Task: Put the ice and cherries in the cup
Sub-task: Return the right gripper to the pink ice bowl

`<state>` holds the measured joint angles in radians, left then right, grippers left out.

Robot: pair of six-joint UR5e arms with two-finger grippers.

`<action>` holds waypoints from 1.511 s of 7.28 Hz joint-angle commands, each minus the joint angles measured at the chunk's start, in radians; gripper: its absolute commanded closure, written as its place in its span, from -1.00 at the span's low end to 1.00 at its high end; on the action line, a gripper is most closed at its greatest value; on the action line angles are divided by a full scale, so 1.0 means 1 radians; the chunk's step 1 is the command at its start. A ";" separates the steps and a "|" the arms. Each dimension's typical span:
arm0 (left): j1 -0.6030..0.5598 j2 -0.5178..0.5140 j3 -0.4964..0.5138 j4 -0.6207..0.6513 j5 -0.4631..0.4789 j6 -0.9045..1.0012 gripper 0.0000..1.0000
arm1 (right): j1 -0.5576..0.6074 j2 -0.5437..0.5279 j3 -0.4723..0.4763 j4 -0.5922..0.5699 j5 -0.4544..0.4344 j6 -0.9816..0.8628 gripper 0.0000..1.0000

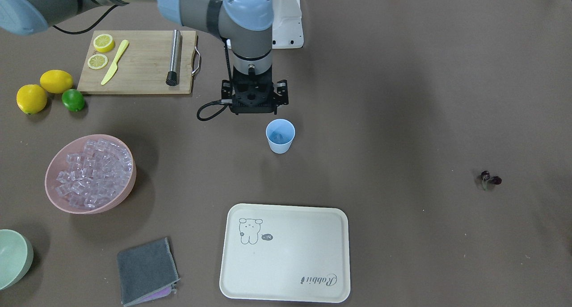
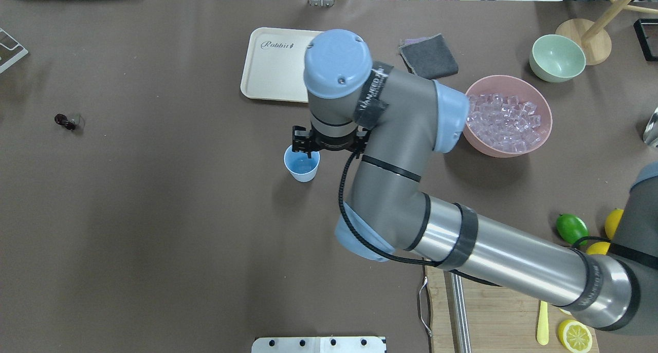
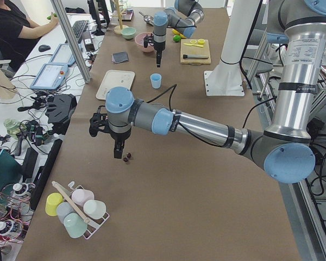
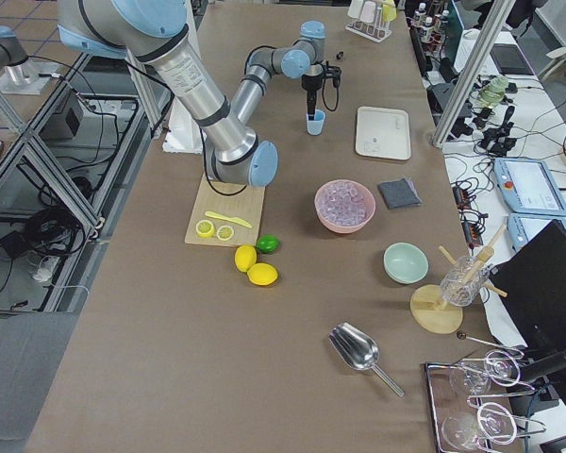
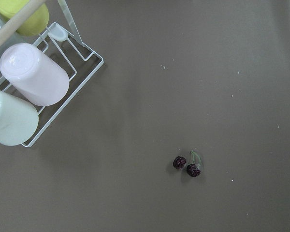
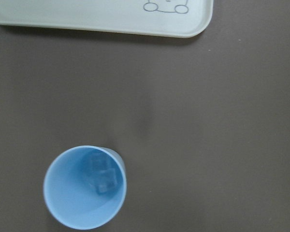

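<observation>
The pale blue cup (image 1: 280, 137) stands upright mid-table with two clear ice cubes (image 6: 102, 174) inside. More ice (image 1: 94, 173) fills the pink bowl (image 1: 53, 195). My right gripper (image 2: 308, 156) hangs just above the cup's rim; its fingertips are mostly hidden under the wrist, so I cannot tell how they stand. The cherries (image 1: 490, 178), two dark fruits on green stems, lie alone on the bare table far from the cup. My left gripper (image 3: 118, 154) hovers close beside the cherries (image 3: 128, 157); it shows only in the exterior left view, so I cannot tell its state.
A cream tray (image 1: 286, 253) lies just beyond the cup. A wire rack of upturned cups (image 5: 29, 92) stands near the cherries. A cutting board (image 1: 138, 61) with lemon slices, a knife and a muddler, a lime (image 1: 73, 100), a grey cloth (image 1: 146, 271) and a green bowl (image 1: 13, 258) surround the pink bowl.
</observation>
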<state>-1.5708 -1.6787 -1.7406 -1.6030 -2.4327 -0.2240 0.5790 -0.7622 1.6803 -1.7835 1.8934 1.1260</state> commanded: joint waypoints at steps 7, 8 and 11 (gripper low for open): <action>0.000 0.010 -0.007 -0.015 0.000 0.000 -0.96 | 0.320 -0.429 0.119 0.009 0.030 -0.783 -0.98; 0.000 0.011 -0.008 -0.015 0.000 0.000 -0.96 | 0.324 -0.430 0.084 0.012 0.023 -0.788 -0.96; 0.000 0.011 -0.008 -0.015 -0.002 0.000 -0.96 | 0.314 -0.433 0.041 0.024 -0.059 -0.790 -0.88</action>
<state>-1.5708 -1.6685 -1.7483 -1.6183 -2.4332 -0.2239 0.8967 -1.1902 1.7304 -1.7595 1.8631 0.3391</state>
